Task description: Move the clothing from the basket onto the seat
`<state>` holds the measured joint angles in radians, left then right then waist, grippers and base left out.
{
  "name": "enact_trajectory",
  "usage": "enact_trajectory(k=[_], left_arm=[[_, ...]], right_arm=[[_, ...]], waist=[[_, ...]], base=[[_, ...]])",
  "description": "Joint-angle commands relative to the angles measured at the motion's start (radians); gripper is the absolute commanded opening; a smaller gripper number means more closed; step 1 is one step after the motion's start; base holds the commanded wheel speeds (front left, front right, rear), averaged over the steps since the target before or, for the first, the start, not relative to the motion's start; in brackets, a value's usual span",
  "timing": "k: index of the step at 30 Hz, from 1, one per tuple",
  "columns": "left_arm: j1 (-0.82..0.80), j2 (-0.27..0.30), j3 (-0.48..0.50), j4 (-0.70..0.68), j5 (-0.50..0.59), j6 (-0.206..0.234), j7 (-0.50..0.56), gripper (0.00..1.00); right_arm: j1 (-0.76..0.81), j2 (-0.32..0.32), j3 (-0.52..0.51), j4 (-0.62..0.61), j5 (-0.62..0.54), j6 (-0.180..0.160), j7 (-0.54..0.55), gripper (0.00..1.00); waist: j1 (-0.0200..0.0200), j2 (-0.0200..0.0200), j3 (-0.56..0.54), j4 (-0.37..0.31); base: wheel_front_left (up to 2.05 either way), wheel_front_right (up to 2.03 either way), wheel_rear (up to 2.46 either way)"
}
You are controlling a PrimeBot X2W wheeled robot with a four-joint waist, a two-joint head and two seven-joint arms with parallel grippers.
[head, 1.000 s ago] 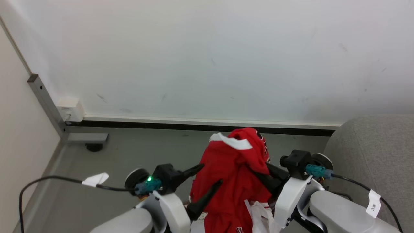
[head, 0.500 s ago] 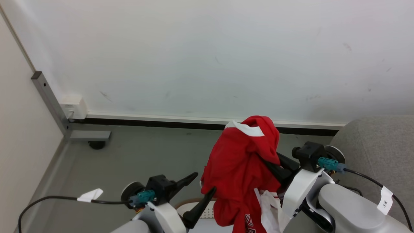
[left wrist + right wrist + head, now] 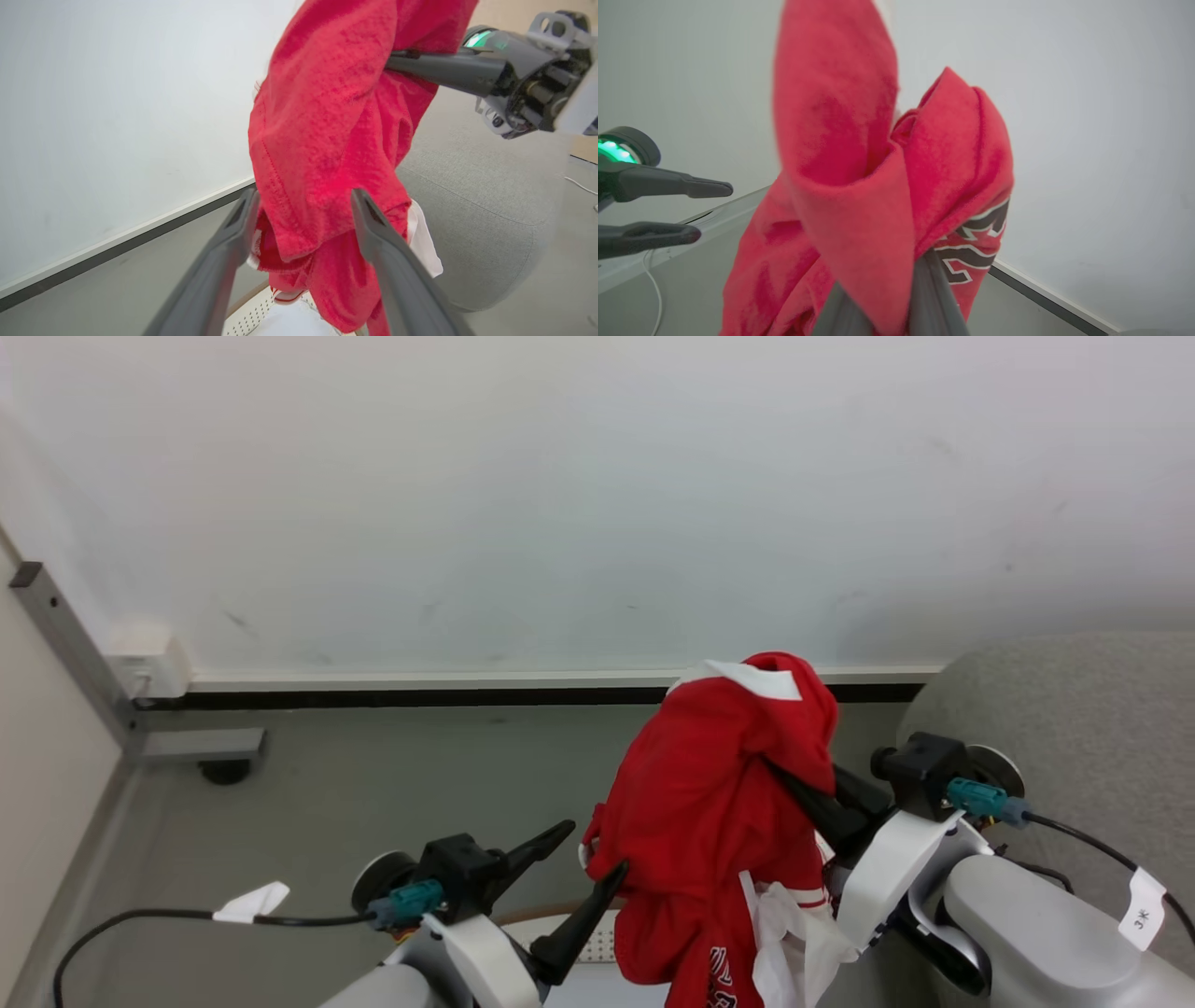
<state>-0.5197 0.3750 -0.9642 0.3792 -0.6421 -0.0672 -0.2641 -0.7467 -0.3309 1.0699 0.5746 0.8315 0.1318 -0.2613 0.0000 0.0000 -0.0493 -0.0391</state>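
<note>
The red jersey [image 3: 719, 803] hangs bunched in the air over the basket [image 3: 560, 938], whose cream holed wall shows at the bottom edge. My right gripper [image 3: 794, 784] is shut on the jersey's upper folds, with its fingertips buried in the cloth; in the right wrist view the jersey [image 3: 859, 186] wraps over the closed fingers [image 3: 924, 298]. My left gripper [image 3: 596, 847] stands open beside the cloth's left edge, and the jersey [image 3: 327, 116] hangs just beyond its spread fingers. The grey sofa [image 3: 1055, 709] rises at the right.
A pale white garment [image 3: 780, 943] dangles with the jersey by my right forearm. A white wall with a dark baseboard [image 3: 420, 695] runs across behind. A grey metal post and foot [image 3: 187, 742] with a socket box [image 3: 145, 658] stand at the left on grey floor.
The head view has swung, shifting the wall and the sofa. My right gripper has carried the jersey higher and towards the sofa. The left gripper has stayed open and dropped lower.
</note>
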Motion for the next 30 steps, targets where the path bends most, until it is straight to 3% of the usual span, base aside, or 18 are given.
enact_trajectory(k=[1,16,23,30], left_arm=[[0.015,-0.002,0.006,-0.004,0.008,-0.002,-0.001,1.0],[0.046,-0.058,0.057,-0.059,0.055,-0.027,-0.001,1.0],[0.044,-0.076,0.055,-0.086,0.084,-0.038,-0.001,1.0],[-0.017,-0.055,0.046,-0.118,0.113,-0.051,0.0,1.0]], right_arm=[[-0.005,-0.011,-0.005,-0.005,-0.006,-0.002,-0.006,0.0],[0.012,-0.131,-0.075,-0.072,-0.016,-0.002,-0.006,0.0],[-0.01,-0.189,-0.151,-0.088,-0.026,-0.002,-0.006,0.0],[-0.11,-0.221,-0.278,-0.069,-0.049,-0.002,-0.004,0.0]], waist=[[0.0,0.0,0.005,-0.021],[0.0,0.0,0.047,-0.216],[0.0,0.0,0.099,-0.233],[0.0,0.0,0.224,-0.21]], base=[[0.0,0.0,0.0],[0.0,0.0,0.0],[0.0,0.0,0.0],[0.0,0.0,0.0]])
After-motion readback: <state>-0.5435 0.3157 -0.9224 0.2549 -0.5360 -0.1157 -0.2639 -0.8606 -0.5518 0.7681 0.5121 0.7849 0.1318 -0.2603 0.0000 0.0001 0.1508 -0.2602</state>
